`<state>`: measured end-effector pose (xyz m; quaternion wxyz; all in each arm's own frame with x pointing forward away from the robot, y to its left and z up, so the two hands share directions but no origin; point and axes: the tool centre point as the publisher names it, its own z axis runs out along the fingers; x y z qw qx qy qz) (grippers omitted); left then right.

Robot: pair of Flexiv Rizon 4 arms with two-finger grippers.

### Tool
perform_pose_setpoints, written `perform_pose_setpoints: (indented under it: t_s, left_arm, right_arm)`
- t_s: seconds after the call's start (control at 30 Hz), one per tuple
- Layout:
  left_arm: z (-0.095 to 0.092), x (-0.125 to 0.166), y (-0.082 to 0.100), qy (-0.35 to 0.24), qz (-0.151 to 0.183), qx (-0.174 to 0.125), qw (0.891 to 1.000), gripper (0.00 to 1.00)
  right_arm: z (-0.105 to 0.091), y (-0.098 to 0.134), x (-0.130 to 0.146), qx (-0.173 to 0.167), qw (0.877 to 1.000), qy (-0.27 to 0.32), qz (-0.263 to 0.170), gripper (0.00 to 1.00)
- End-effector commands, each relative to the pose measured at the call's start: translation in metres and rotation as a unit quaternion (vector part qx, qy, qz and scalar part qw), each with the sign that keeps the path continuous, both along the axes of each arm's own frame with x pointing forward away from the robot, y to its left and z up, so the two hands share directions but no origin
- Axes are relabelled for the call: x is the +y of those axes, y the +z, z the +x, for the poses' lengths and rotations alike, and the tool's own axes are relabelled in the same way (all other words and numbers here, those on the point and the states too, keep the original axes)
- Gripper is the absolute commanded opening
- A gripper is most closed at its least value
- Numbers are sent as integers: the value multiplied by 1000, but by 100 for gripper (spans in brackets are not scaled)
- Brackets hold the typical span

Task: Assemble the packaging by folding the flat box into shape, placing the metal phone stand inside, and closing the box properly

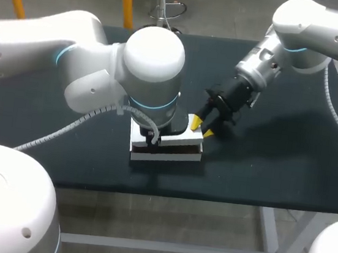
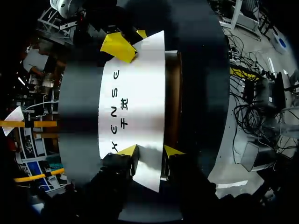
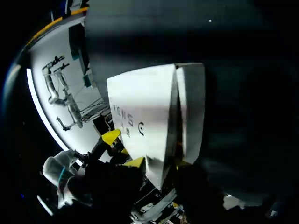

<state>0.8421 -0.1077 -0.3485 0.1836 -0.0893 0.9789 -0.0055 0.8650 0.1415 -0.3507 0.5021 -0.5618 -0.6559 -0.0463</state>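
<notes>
The box (image 1: pixel 171 156) sits just below centre frame on the table (image 1: pixel 274 170), with its long axis running left-right. The left gripper (image 2: pixel 150 151) is straight over it, fingers a narrow gap apart across the edge of the lid (image 2: pixel 135 102). The right gripper (image 1: pixel 203 127) is spread wider at the box's right end. I reckon the left one's better placed to press the lid shut.

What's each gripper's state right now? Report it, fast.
Left gripper: part shut, tips at the end of the white box lid.
Right gripper: at the lid's corner; part open.
</notes>
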Motion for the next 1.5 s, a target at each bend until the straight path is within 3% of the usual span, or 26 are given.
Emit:
perform_pose_setpoints:
  t_s: [0.03, 0.5, 0.8, 0.97, 1.03, 1.5]
  left_arm:
    - [-1, -2, -4, 1, 2, 1, 1000, 35]
    - [7, -3, -17, -4, 5, 14, 1000, 36]
    - [5, -4, -15, -8, 5, 18, 1000, 40]
    - [5, -5, -15, -10, 7, 18, 1000, 43]
    - [4, -5, -14, -10, 6, 18, 1000, 44]
    - [4, -5, -12, -13, 7, 16, 1000, 49]
  right_arm:
    - [-6, 3, -5, -6, 1000, -8, -1, 39]
    - [-11, 2, -17, -10, 1000, -18, 4, 38]
    - [-17, 11, -20, -27, 999, -17, 14, 35]
    - [-23, 18, -14, -43, 999, -13, 15, 20]
    - [-25, 20, -11, -49, 999, -10, 15, 0]
    - [-34, 15, 3, -61, 998, 6, -1, 0]
